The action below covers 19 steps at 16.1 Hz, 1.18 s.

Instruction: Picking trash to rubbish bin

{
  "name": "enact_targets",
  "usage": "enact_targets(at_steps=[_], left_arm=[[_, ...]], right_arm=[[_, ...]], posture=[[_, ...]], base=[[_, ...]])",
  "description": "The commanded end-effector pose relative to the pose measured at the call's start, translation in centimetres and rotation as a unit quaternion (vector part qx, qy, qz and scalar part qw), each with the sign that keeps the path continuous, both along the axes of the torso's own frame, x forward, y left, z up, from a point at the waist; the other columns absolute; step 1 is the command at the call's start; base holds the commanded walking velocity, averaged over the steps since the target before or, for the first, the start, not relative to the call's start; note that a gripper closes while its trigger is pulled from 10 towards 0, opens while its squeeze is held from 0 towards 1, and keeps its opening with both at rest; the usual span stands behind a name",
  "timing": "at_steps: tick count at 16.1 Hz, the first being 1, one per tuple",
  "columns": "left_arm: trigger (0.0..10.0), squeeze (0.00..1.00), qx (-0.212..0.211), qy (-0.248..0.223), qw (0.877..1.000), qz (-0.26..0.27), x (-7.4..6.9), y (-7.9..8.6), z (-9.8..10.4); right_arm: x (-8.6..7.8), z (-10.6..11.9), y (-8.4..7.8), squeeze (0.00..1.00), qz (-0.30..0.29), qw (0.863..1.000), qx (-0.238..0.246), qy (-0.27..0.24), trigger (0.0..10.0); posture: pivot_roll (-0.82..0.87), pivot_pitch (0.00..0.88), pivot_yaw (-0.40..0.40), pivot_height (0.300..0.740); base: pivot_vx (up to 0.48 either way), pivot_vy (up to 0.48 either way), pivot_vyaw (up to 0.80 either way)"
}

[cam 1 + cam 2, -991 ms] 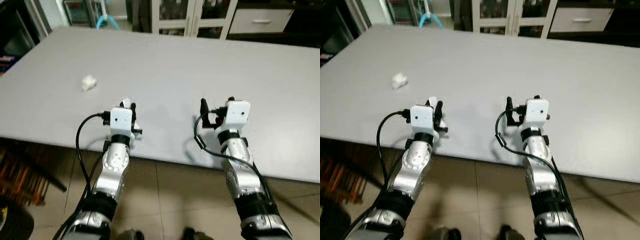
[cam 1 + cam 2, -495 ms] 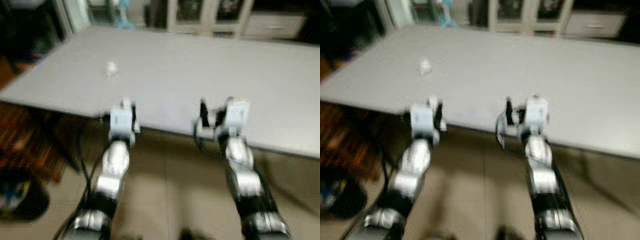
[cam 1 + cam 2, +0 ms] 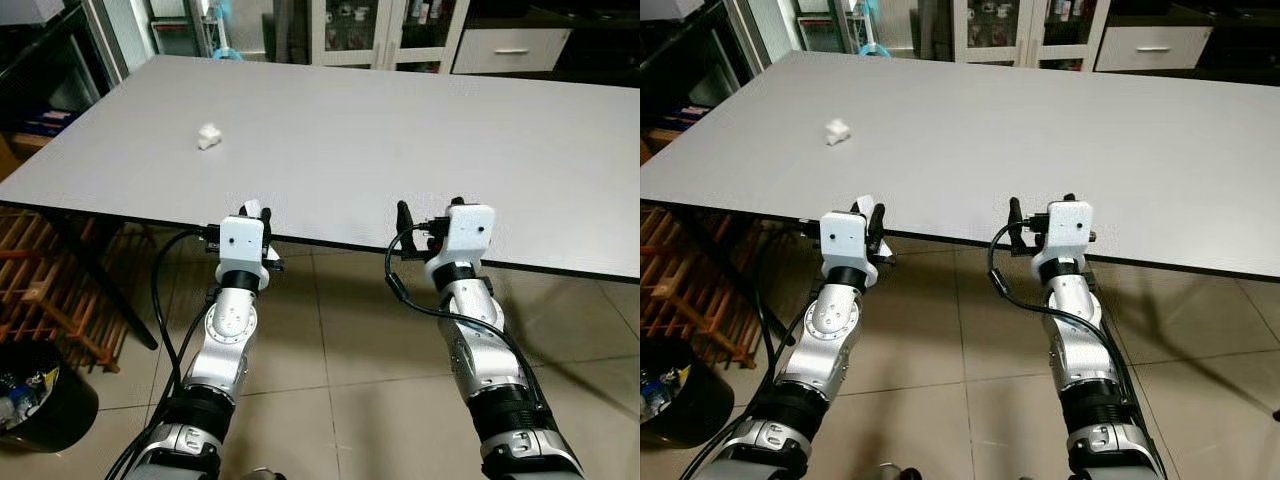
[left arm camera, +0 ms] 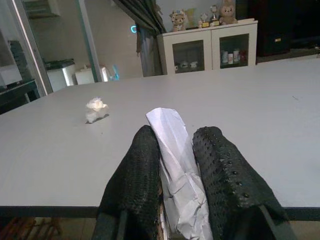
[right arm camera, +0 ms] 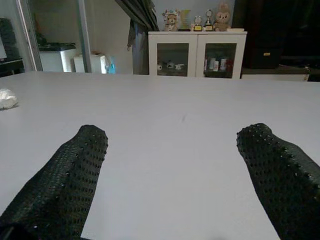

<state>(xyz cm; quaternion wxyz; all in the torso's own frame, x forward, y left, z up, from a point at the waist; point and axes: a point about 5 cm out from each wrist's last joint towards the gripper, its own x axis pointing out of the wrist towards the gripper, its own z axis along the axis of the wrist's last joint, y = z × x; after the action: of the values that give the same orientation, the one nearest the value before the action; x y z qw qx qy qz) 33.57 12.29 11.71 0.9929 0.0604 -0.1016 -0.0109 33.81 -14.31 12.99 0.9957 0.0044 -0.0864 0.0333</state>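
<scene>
At the near edge of the surface (image 3: 420, 130) your left gripper (image 4: 175, 165) holds a paper scrap (image 4: 175, 170) between closed jaws; the right gripper (image 5: 175, 175) is open and empty. Keep the grip firm as you turn to the bin (image 3: 40, 395) on the floor at the left, which holds some trash. A wad (image 3: 208, 136) remains on the surface.

A wide grey bench (image 3: 420, 130) stretches ahead of both pincers. Beyond its far edge stands a white glass-door cabinet (image 5: 197, 54), with small figurines (image 5: 172, 20) on top.
</scene>
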Motion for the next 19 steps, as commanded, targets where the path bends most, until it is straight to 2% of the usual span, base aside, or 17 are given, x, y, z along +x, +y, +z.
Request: enact_targets(at_steps=[1,12,19], left_arm=[[10.0,0.00,0.000,-0.001,1.000,0.001,0.07,0.04,0.20],[10.0,0.00,-0.002,0.001,1.000,-0.002,-0.04,-0.01,0.06],[10.0,0.00,0.001,0.012,1.000,0.001,0.08,0.03,-0.20]], right_arm=[[-0.01,-0.06,-0.13,0.00,-0.003,1.000,0.004,0.003,10.0],[-0.16,-0.29,-0.11,0.00,-0.003,1.000,0.003,0.007,10.0],[-0.18,-0.54,-0.07,0.00,-0.001,1.000,-0.002,0.012,10.0]], posture=[[-0.04,0.067,0.025,0.740],[-0.04,0.069,0.025,0.740],[-0.04,0.055,0.027,0.740]], base=[[0.000,0.000,0.00],[-0.280,0.000,0.00],[0.000,0.000,0.00]])
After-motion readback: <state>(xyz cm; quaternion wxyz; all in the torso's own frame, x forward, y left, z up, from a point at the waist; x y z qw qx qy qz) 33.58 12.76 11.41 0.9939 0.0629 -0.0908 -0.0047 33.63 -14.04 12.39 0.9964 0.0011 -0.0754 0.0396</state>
